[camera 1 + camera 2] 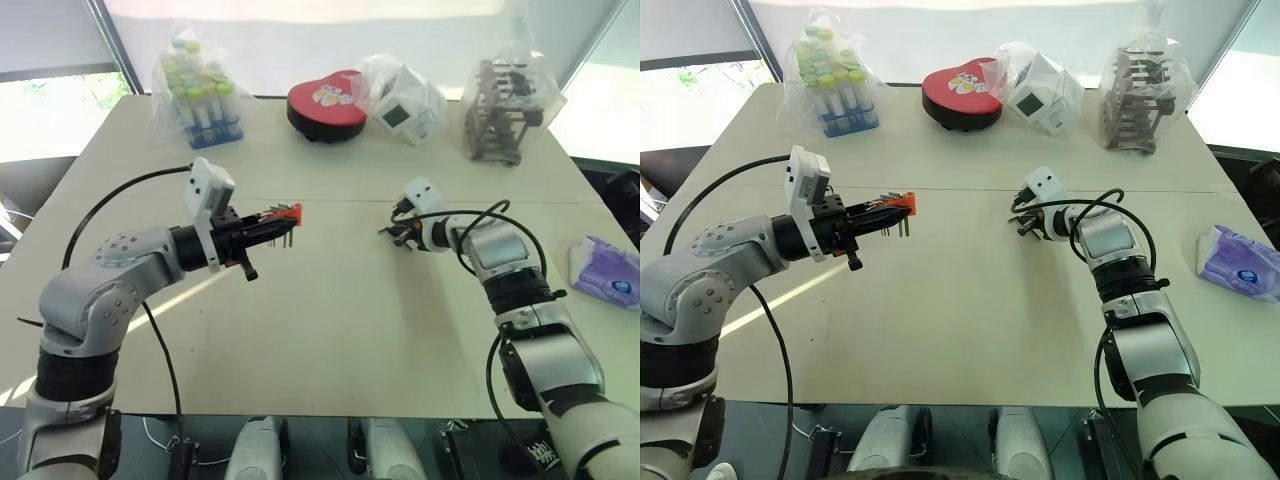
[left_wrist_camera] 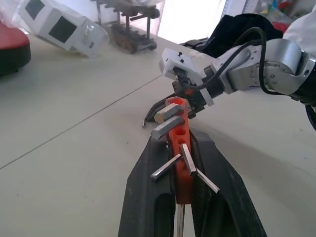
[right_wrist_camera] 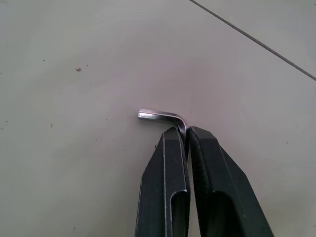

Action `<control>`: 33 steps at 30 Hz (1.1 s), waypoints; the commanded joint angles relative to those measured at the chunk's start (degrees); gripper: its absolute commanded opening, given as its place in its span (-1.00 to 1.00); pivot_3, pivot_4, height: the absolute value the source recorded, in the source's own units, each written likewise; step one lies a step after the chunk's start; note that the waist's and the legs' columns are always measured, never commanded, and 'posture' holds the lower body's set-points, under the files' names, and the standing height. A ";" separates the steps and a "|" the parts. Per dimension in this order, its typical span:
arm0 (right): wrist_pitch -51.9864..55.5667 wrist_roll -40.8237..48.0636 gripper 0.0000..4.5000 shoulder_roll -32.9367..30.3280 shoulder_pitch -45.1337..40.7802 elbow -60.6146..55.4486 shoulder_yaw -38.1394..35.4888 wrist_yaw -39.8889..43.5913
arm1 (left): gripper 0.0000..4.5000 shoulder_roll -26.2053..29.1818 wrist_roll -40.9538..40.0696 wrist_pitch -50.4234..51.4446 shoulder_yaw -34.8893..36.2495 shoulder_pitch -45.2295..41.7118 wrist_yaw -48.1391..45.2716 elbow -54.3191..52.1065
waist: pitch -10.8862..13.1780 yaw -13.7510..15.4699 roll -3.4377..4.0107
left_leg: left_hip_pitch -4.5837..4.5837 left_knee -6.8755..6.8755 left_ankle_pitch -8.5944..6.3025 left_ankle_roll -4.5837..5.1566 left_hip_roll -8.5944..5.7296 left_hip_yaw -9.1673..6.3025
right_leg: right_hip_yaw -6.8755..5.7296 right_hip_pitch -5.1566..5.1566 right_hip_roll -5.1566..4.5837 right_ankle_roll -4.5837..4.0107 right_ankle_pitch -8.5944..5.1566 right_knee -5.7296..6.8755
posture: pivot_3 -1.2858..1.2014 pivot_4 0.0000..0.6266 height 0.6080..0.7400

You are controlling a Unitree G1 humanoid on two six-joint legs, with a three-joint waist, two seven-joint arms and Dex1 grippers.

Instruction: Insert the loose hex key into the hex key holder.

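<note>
The orange hex key holder point(image 2: 180, 153), with several grey keys sticking out of it, is clamped in my left gripper point(image 1: 272, 225), which holds it level above the left half of the table. Down on the table's right half, my right gripper point(image 3: 186, 133) is shut on the loose hex key point(image 3: 160, 116). Only the key's short bent end shows past the fingertips; its long shaft is hidden between the fingers point(image 3: 165, 177). The same gripper point(image 1: 398, 235) rests low on the tabletop point(image 1: 330, 330). A wide gap of bare table separates the two grippers.
Along the far edge stand a bag of tubes point(image 1: 198, 95), a red heart-shaped box point(image 1: 325, 105), a bagged white cube point(image 1: 403, 100) and a bagged dark rack point(image 1: 505, 110). A purple tissue pack point(image 1: 606, 272) lies at the right edge.
</note>
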 commanded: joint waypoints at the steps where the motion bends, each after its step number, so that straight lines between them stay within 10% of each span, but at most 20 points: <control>1: -15.58 3.01 -0.99 2.65 1.73 -6.97 -5.55 -3.95 | -1.00 -0.21 0.08 -1.64 0.83 -0.96 -0.37 -0.98 | 0.00 -0.06 0.00 | -0.01 0.00 0.00 0.00 0.00 0.01 | 0.00 -0.01 0.00 0.00 0.00 0.00 | 0.03 -0.52 1.00; 7: -32.89 12.22 -0.99 13.65 4.10 -21.08 -13.37 -11.22 | -1.00 -1.65 1.92 -3.16 -1.10 -3.46 -1.33 2.81 | 0.02 -0.30 0.04 | -0.30 -0.02 0.05 -0.09 0.04 -0.04 | -0.01 -0.34 0.08 0.03 0.01 0.10 | 0.03 -0.52 1.00; 17: -28.78 28.75 -0.99 28.68 10.86 -38.18 -13.03 -16.00 | -1.00 -3.68 7.25 -6.66 -4.72 -10.28 -3.88 9.71 | 0.01 0.07 0.03 | -0.51 0.10 0.07 -0.11 -0.01 -0.08 | -0.05 -0.38 -0.03 0.02 0.02 0.04 | 0.03 -0.52 1.00; 33: -35.06 24.49 -0.99 34.95 14.26 -36.75 -5.40 -17.91 | -1.00 -5.43 8.22 -6.18 -4.25 -13.22 -5.74 11.71 | 0.01 -0.03 0.04 | -0.64 0.07 0.07 -0.11 0.02 -0.09 | -0.04 -0.61 0.04 0.02 0.02 0.12 | 0.03 -0.52 1.00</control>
